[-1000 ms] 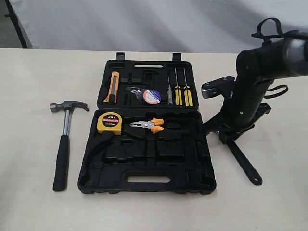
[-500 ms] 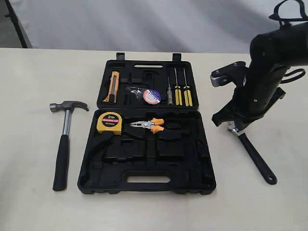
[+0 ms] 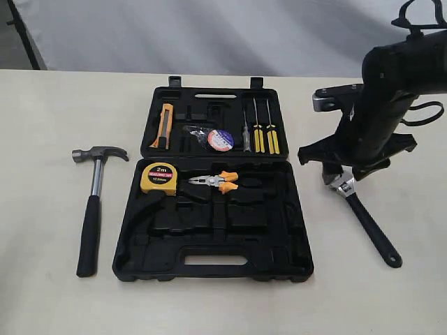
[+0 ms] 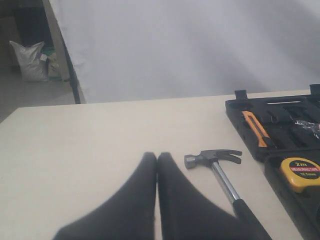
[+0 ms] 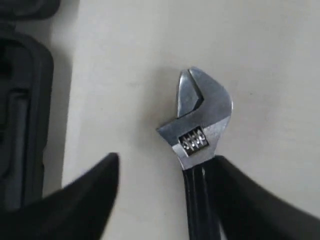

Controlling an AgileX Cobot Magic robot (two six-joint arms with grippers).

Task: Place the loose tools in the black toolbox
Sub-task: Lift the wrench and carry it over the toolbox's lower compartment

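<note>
The black toolbox (image 3: pixel 213 262) lies open in the middle of the table. A small black tape roll (image 3: pixel 221 140) with a blue-white label rests in its far half. The claw hammer (image 3: pixel 94 202) lies on the table left of the box, also seen in the left wrist view (image 4: pixel 215 165), just beside my shut left gripper (image 4: pixel 156 156). The adjustable wrench (image 3: pixel 364 220) lies on the table right of the box. My right gripper (image 5: pixel 166 160) hangs open over it. The wrench's silver head (image 5: pixel 202 115) shows beyond the fingertips, and its black handle runs close along one finger (image 5: pixel 250 200).
A yellow tape measure (image 3: pixel 159 179) and orange-handled pliers (image 3: pixel 215 181) sit in the box's near half. An orange utility knife (image 3: pixel 163 125) and yellow screwdrivers (image 3: pixel 264 136) sit in the far half. The right arm (image 3: pixel 391 91) stands over the table's right side.
My right gripper closed near the wrench, then opened again and lifted a little, uncovering the wrench head. The wrench slid to the right on the table. The hammer and box stayed put.
</note>
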